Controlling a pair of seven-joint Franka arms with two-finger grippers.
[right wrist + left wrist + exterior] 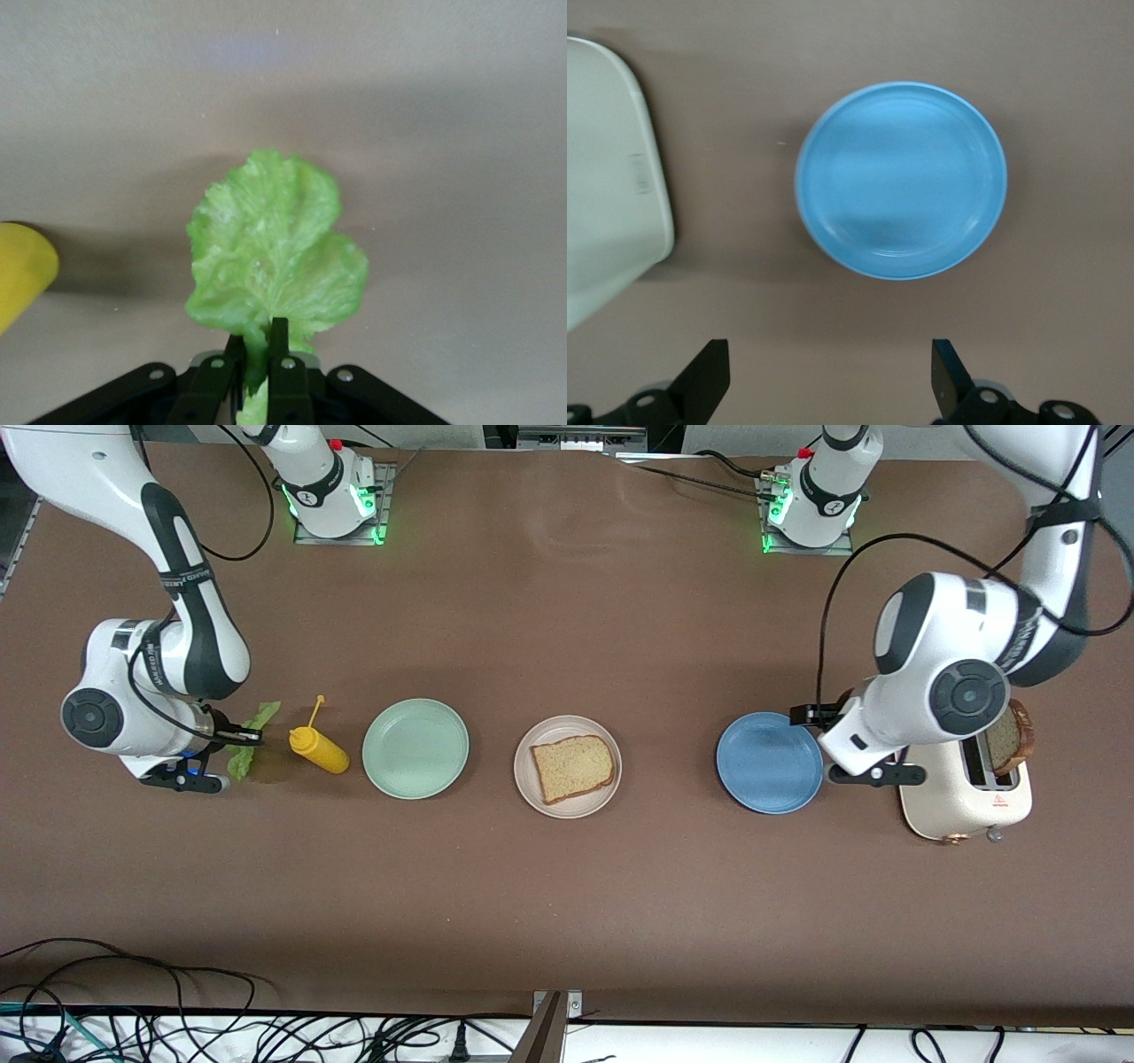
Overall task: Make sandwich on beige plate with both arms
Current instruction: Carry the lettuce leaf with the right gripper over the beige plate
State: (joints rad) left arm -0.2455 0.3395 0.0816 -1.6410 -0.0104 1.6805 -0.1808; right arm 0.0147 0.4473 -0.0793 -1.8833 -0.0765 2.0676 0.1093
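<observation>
One brown bread slice (pixel 573 767) lies on the beige plate (pixel 532 788) at the table's middle. A second slice (pixel 1007 740) stands in the cream toaster (pixel 966 802) at the left arm's end. My right gripper (pixel 257 347) is shut on the stem of the green lettuce leaf (pixel 270 257), which also shows in the front view (pixel 251 737) beside the yellow bottle at the right arm's end. My left gripper (pixel 830 382) is open and empty, between the blue plate (pixel 902 180) and the toaster (pixel 607 186).
A yellow squeeze bottle (pixel 319 748) lies between the lettuce and the mint-green plate (pixel 415 747). The blue plate (pixel 769 763) sits beside the toaster. Cables run along the table's front edge.
</observation>
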